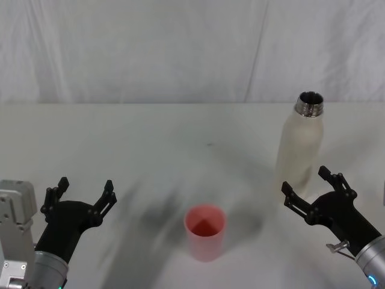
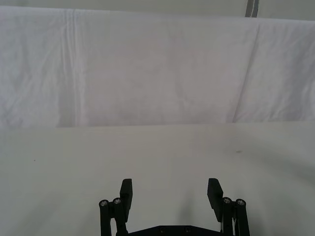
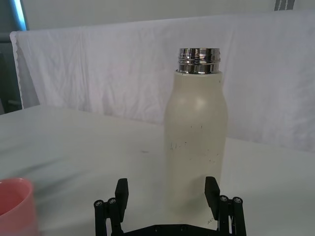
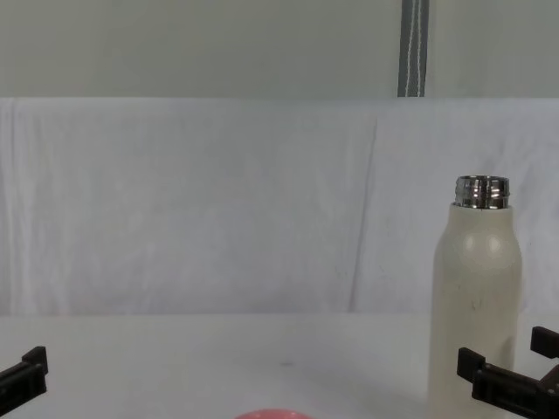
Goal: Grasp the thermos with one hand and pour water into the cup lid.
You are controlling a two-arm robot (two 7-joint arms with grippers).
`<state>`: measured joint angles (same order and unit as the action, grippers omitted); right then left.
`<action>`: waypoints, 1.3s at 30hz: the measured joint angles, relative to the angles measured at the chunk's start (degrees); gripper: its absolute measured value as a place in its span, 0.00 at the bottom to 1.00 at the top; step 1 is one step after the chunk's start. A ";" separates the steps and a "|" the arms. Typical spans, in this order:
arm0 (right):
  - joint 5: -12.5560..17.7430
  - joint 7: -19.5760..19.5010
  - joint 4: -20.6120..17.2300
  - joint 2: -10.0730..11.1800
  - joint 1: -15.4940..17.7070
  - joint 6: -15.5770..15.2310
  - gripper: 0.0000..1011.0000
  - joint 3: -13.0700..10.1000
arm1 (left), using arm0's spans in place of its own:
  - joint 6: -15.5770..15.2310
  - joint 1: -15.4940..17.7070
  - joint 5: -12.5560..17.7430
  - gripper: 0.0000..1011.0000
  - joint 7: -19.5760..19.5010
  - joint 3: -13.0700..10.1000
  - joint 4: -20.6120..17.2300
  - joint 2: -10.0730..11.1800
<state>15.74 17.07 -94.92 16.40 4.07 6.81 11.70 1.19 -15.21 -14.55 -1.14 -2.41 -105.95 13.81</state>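
Right end effector, released with its black jaws spread wide, hovers low over the white bench just in front of the thermos, not touching it. From the right wrist view, the bottle's cream body stands framed between the two open fingers, a little beyond their tips. Left end effector sits at the near left of the bench, likewise released and grasping nothing, well apart from both task items.

Largest on the bench, the thermos stands upright at the right side, its cap off and its shiny threaded steel neck open to the top. A wrinkled white cloth backdrop hangs behind the bench.

Smaller, the cup lid stands upright with its pink mouth facing up, near the front edge of the bench at centre, between the two end effectors and to the left of the thermos, clearly apart from it.
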 joint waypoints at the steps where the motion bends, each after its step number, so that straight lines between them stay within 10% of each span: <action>1: 0.00 0.00 0.00 0.00 0.00 0.00 0.99 0.00 | 0.00 0.00 0.00 0.99 0.00 0.00 0.00 0.00; 39: 0.00 0.00 0.00 0.00 0.00 0.00 0.99 0.00 | 0.00 0.00 0.00 0.99 0.00 0.00 0.00 0.00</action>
